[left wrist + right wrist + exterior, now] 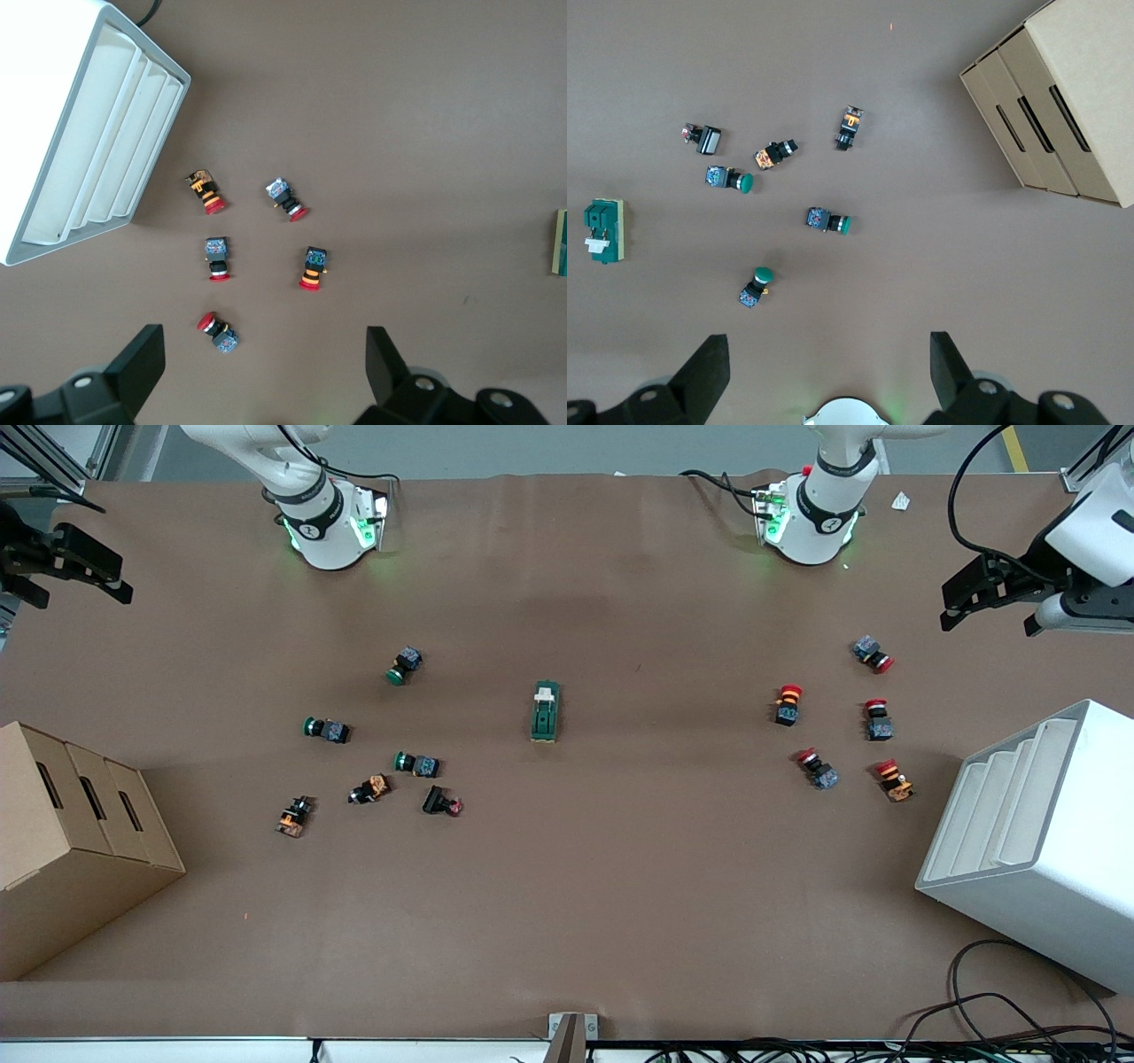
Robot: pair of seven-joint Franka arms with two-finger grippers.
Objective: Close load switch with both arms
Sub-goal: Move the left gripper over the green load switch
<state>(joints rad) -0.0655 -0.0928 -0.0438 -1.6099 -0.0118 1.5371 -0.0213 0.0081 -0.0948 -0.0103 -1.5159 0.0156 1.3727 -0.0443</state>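
The load switch (pixel 545 713), a dark green oblong block with a cream-white handle piece, lies in the middle of the brown table. It also shows in the right wrist view (pixel 603 231), and only its edge shows in the left wrist view (pixel 561 243). My left gripper (pixel 966 602) hangs open and empty, high over the left arm's end of the table, above the red-capped push-buttons (pixel 266 354). My right gripper (pixel 80 580) hangs open and empty, high over the right arm's end (pixel 830 359). Both are far from the switch.
Several red-capped push-buttons (pixel 788 704) lie toward the left arm's end, beside a white slotted rack (pixel 1036 841). Green-capped push-buttons (pixel 406 664) and other small parts (pixel 293 816) lie toward the right arm's end, beside a cardboard box (pixel 62 841). Cables (pixel 1001 1019) run along the near edge.
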